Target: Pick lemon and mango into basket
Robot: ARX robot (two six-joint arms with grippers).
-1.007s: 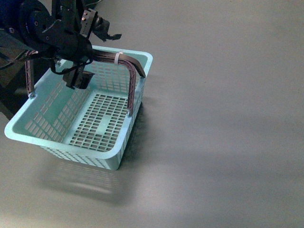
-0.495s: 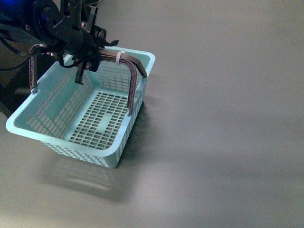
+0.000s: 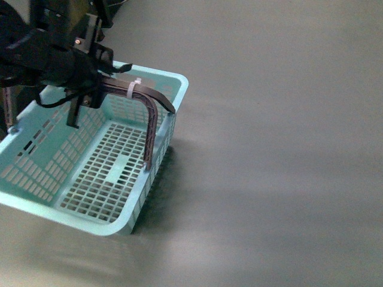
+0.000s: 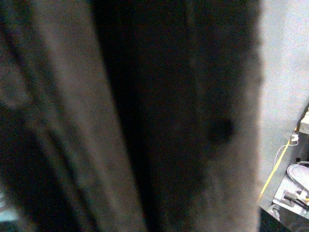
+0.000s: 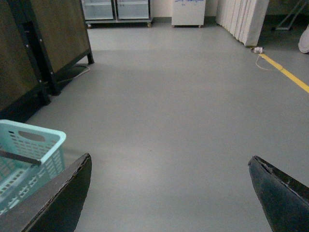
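The light blue-green basket (image 3: 157,74) hangs tilted at the left of the front view, with nothing inside. Its brown handles (image 3: 151,113) are bound by a white tie (image 3: 133,88). My left gripper (image 3: 99,81) is shut on the handles just beside that tie. The left wrist view is filled by a dark, blurred brown surface close to the lens. My right gripper (image 5: 169,193) is open over bare grey floor, with the basket's corner (image 5: 34,129) beside one of its fingers (image 5: 63,198). No lemon or mango is in view.
Grey floor (image 3: 275,149) spreads to the right of the basket. In the right wrist view a dark wooden cabinet (image 5: 43,43) stands on one side. A yellow floor line (image 5: 289,75), white curtains (image 5: 241,19) and glass-door units (image 5: 116,9) lie farther off.
The basket has swung left and nearer the front camera, now looking larger and lower in the picture. My left arm moved with it, still gripping the handles.
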